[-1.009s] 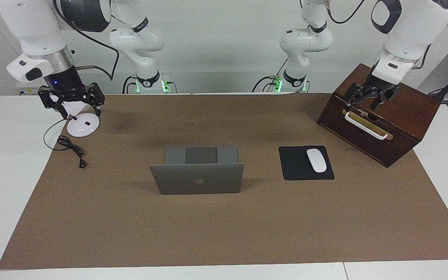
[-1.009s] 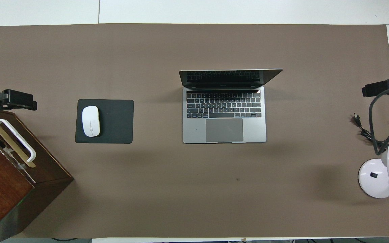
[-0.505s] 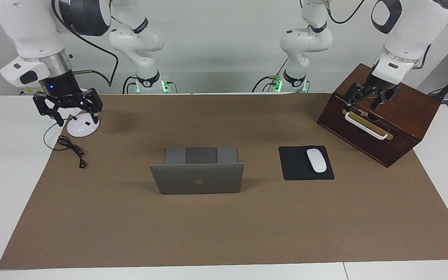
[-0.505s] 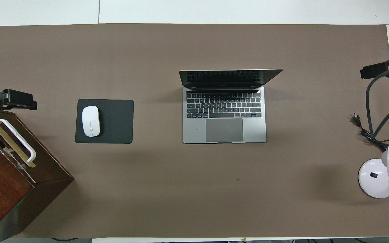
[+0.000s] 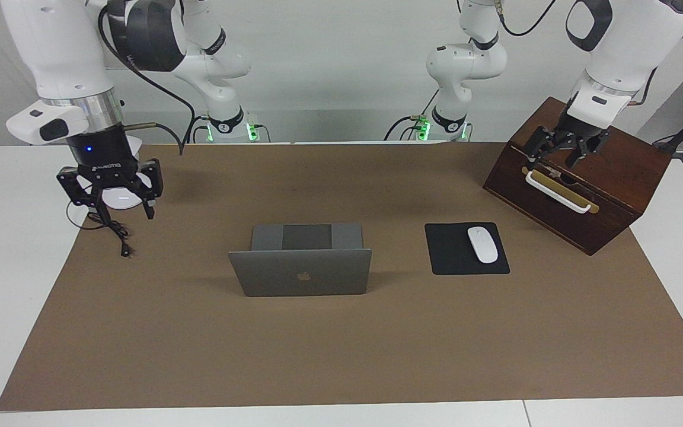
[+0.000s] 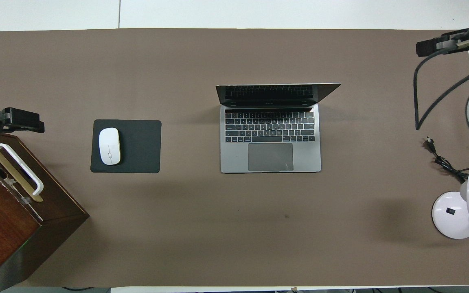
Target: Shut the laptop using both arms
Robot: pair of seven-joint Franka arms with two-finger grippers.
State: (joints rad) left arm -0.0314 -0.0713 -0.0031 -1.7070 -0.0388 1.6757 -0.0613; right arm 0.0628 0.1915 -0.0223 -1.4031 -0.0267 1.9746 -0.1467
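The laptop (image 5: 300,261) stands open in the middle of the brown mat (image 5: 341,356), its lid upright and its long edge running from one arm's end of the table to the other. The right claw (image 5: 117,194), fingers spread and holding nothing, hangs over the mat, well off to one side of the lid. The left claw (image 5: 565,149), also spread and empty, waits over the wooden box (image 5: 578,178), apparently somewhat farther from the lid.

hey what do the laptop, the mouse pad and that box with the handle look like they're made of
Laptop: matte silver-grey metal, judging by its even sheen and thin shell. Mouse pad: flat black, non-reflective, probably fabric or rubber. Box: dark, glossy wood with visible grain; its handle looks like white plastic on a brass-coloured plate.
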